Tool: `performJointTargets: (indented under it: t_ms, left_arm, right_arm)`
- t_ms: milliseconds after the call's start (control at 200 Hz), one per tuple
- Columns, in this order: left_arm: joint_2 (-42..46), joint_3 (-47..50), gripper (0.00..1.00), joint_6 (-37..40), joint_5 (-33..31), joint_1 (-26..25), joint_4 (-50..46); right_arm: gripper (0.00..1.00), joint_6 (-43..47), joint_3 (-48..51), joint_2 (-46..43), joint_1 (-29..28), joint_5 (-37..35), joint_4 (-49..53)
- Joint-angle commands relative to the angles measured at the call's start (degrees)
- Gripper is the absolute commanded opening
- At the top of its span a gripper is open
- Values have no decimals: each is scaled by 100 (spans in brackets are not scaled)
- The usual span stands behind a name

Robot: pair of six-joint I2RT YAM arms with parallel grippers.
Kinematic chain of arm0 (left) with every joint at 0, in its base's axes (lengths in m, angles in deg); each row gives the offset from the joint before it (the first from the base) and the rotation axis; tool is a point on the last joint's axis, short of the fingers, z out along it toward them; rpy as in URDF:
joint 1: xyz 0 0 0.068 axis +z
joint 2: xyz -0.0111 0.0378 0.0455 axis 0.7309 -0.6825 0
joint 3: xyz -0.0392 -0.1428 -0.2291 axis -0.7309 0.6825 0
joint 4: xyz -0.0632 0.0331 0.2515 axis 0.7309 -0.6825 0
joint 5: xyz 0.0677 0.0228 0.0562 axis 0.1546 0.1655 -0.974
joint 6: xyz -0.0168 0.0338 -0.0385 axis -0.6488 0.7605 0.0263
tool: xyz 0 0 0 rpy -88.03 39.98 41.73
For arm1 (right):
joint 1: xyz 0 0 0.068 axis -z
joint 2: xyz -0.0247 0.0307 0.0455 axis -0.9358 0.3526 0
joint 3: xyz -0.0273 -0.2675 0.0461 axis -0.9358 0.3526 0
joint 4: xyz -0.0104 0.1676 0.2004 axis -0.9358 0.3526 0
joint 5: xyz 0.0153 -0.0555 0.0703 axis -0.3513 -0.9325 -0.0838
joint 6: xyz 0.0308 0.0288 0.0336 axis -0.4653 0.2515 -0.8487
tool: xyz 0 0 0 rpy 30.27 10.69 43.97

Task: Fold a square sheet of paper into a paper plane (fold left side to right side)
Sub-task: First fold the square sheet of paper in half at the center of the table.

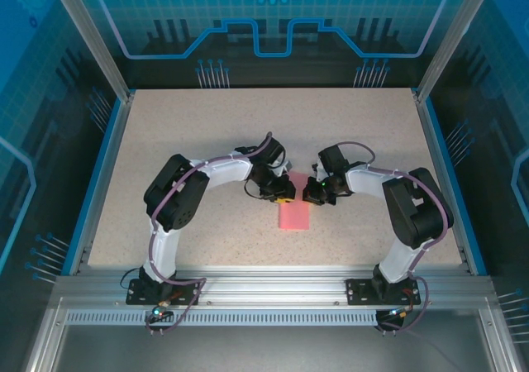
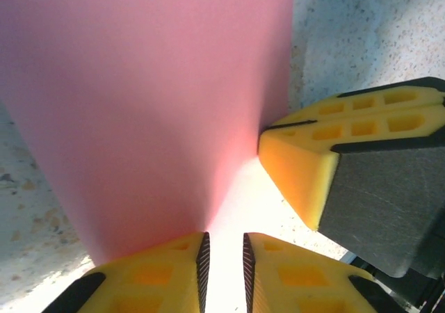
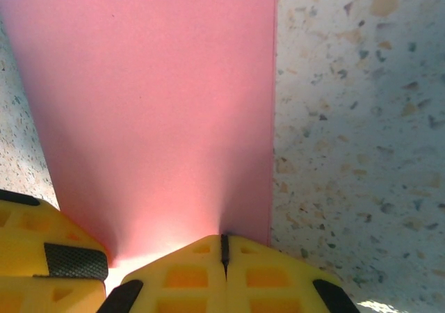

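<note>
The paper (image 1: 294, 216) runs lengthwise past both hands, both away from me and back toward me. My right hand (image 3: 224, 257) is closed at its right edge; left hand (image 2: 222, 275) nearly closed, grip unclear.

The left arm (image 1: 178, 194) and the right arm (image 1: 413, 211) each bend outward at the elbow, then reach inward, with the wrists angled down toward each other. The left gripper (image 2: 224, 250) points down with a slim gap between its yellow fingertips. The right gripper (image 3: 224, 247) has its fingertips pressed together, pinching the edge of the square sheet of paper (image 3: 153, 104). The two grippers sit just beside each other.
</note>
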Motion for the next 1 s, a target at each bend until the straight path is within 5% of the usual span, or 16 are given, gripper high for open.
performJointTargets:
  t_ms: [0, 995]
  left_arm:
    - [-142, 117, 22, 157, -163, 66, -205]
    - [501, 839, 17, 340, -376, 487, -136]
  right_arm:
    - [2, 128, 135, 388, -93, -445, 606]
    - [1, 287, 269, 434, 80, -481, 718]
